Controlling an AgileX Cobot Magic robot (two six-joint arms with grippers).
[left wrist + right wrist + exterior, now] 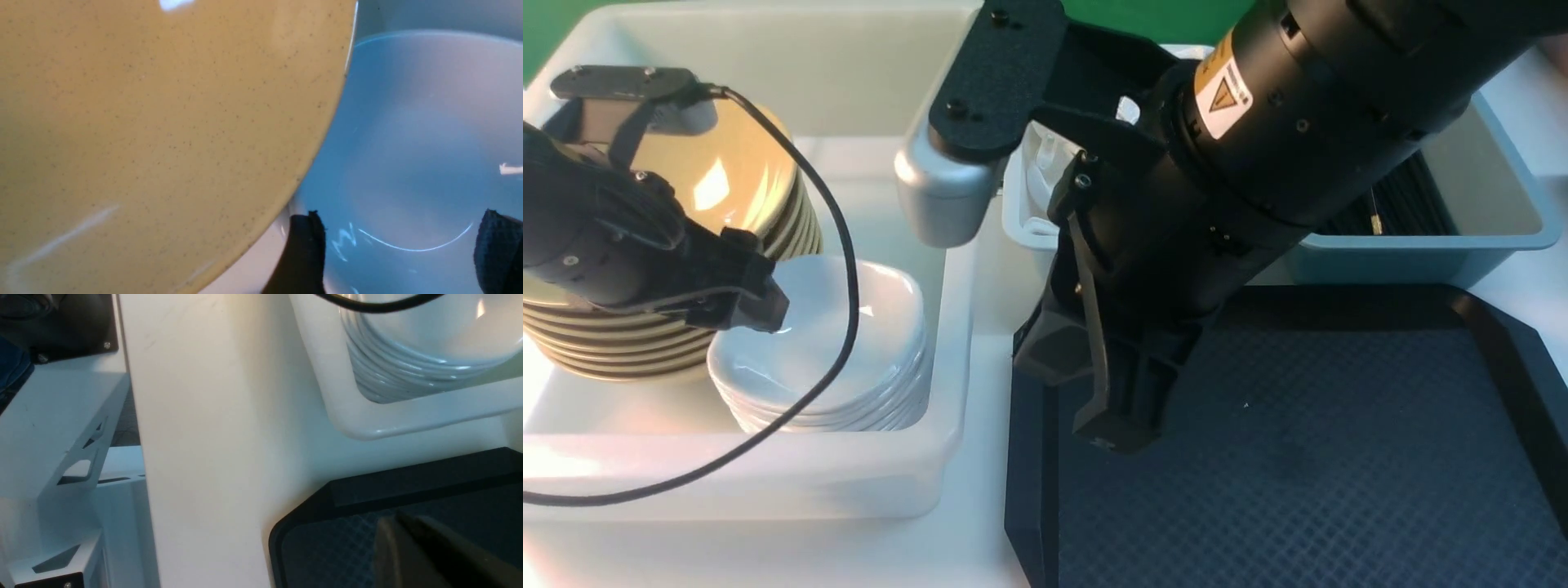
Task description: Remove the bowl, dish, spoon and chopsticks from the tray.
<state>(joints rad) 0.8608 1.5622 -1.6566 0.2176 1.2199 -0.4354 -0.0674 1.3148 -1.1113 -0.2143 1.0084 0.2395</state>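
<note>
Dish [849,327] is lying on top of the white dish stack in the near right corner of the white tub [768,482], just beside the tan bowls [743,188]. My left tool [761,309] is hovering right over it with its jaws spread wide, gripping nothing, so I am judging this drop as done. My right tool [1115,425] is hanging clenched, apparently empty, over the left edge of the tray [1339,457], whose visible floor is showing nothing. Next I am expecting to raise the left tool straight up, clearing the tub wall, and then check the tray area hidden under my right arm.
</note>
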